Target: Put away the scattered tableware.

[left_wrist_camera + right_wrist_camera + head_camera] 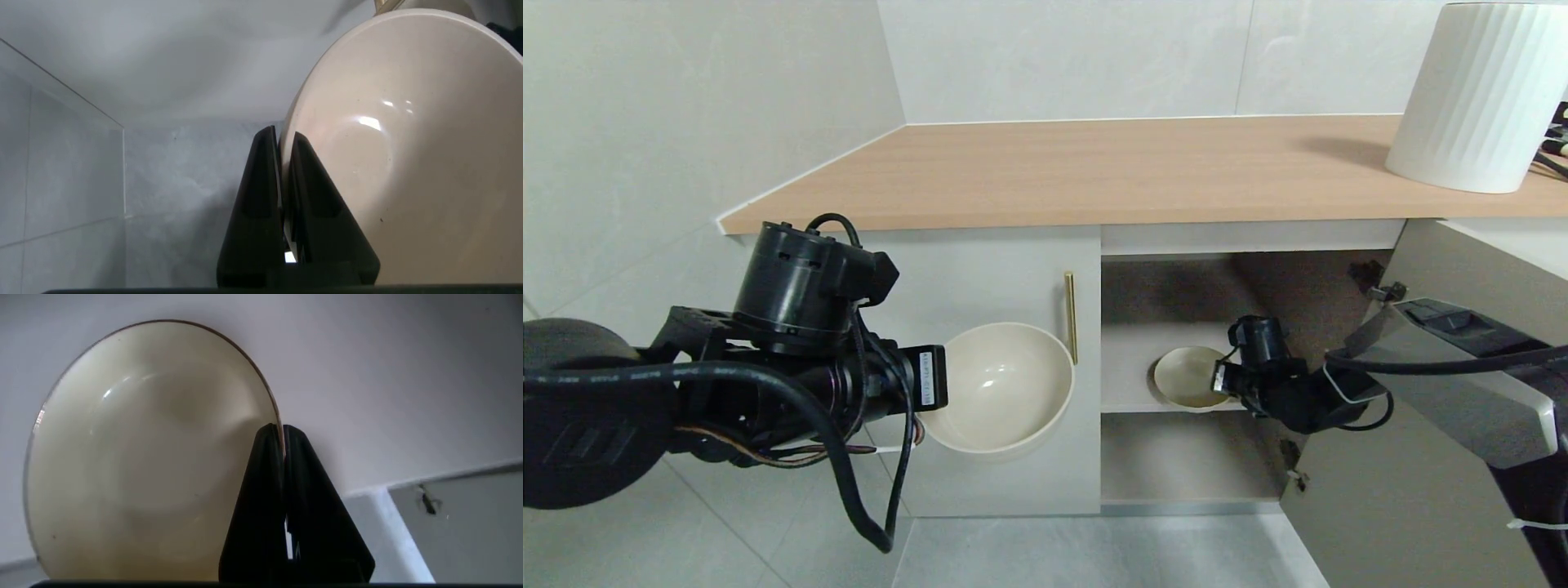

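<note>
A: Head view, left jaws?
B: Clamped on bowl (1005,388) rim, frame centre-left, before shut door (1013,278).
A: Right jaws?
B: Clamped on smaller bowl rim, centre-right, at cabinet shelf (1127,359).

kitchen; wooden countertop (1094,171), tiled wall (1054,57), open cabinet (1176,465)

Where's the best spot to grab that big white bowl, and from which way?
Grab the bowl by its thin rim, one finger inside and one outside, coming in edge-on from the side. It is wide, round and smooth, so probably only the rim fits between the fingers. The left gripper pinches it that way, with the bowl tipped so its hollow faces outward.
</note>
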